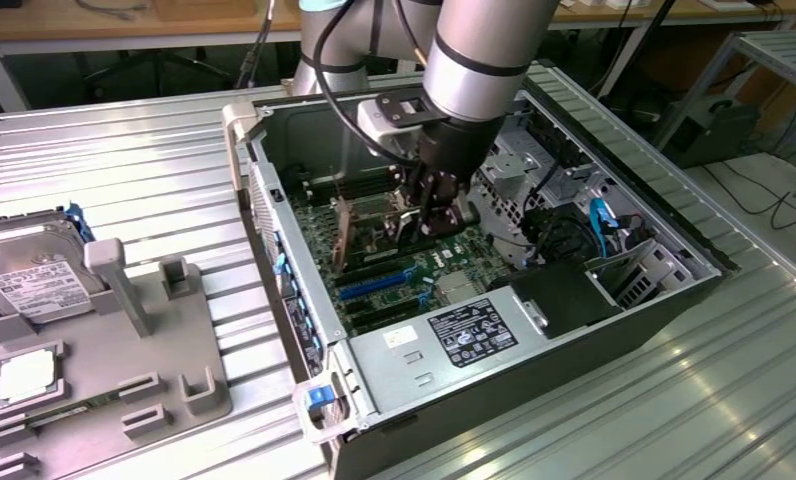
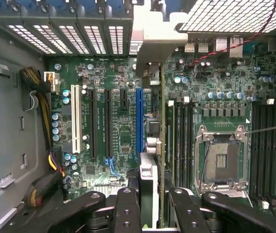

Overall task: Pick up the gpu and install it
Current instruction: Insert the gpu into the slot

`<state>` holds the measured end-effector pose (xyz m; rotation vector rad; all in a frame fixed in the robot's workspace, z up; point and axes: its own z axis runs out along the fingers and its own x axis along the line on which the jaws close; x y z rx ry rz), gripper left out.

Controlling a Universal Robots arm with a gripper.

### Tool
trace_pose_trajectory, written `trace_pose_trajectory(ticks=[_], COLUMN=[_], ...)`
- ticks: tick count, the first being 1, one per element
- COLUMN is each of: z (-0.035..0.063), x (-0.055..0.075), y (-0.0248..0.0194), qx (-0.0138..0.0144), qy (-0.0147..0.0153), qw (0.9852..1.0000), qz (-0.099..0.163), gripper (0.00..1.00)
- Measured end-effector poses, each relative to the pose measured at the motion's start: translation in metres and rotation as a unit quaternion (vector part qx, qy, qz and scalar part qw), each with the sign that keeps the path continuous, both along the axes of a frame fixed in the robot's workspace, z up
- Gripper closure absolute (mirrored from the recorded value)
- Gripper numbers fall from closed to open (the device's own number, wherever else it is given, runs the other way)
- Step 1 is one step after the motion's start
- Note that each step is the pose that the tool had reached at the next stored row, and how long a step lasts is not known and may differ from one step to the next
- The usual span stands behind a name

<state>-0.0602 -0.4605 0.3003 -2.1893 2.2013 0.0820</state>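
1 black 2-finger gripper (image 2: 154, 200) pinches the thin green-board gpu (image 2: 148, 170) with silver end bracket, jaws pressed against both faces of the card. The gpu stands on edge inside the open black and silver computer case (image 1: 665, 290), over the green motherboard (image 2: 113, 121) and just beside the long blue expansion slot (image 2: 139, 121); whether it is seated cannot be determined

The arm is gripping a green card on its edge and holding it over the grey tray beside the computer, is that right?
Not quite. The gripper does grip the gpu on its edge, but holds it inside the open computer case, above the motherboard, not over the grey tray beside it. The exterior view shows this.
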Motion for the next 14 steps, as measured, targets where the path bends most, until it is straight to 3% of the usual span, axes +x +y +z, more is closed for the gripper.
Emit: trace_pose_trajectory(ticks=[8,14], z=[-0.0053,-0.0127], x=[-0.008,-0.011], y=[0.0002,0.0006], qx=[-0.0002,-0.0020], qy=[-0.0004,-0.0011], qw=[1.0000,1.0000], qz=[0.002,0.002], gripper=[0.72,0.72])
